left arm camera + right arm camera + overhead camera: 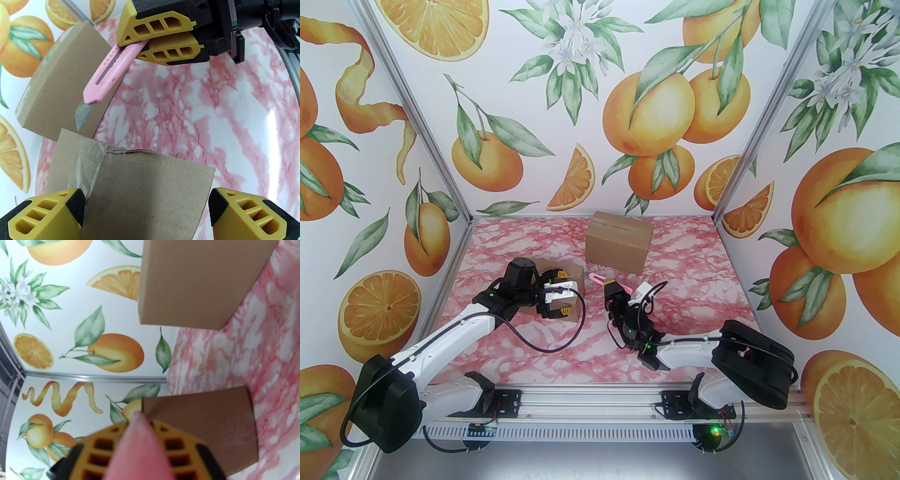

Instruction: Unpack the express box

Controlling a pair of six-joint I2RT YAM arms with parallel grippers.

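The small express box [150, 192], brown cardboard with clear tape over its seam, lies left of centre on the table [577, 281]. My left gripper [146, 204] is open and straddles it, one yellow finger on each side [562, 293]. My right gripper [159, 44] is shut on a pink utility knife [112, 70]. Its bare blade [82, 114] points down at the box's taped corner and stops just short of it. In the top view the knife [596, 278] reaches left from the right gripper [609, 285]. The right wrist view looks along the knife handle [140, 451] toward the box [201, 425].
A larger closed cardboard box [618, 241] stands at the back centre, just behind the knife [58, 82] [199, 282]. Orange-print walls close the pink marbled table [698, 281] on three sides. A metal rail [590, 403] runs along the near edge.
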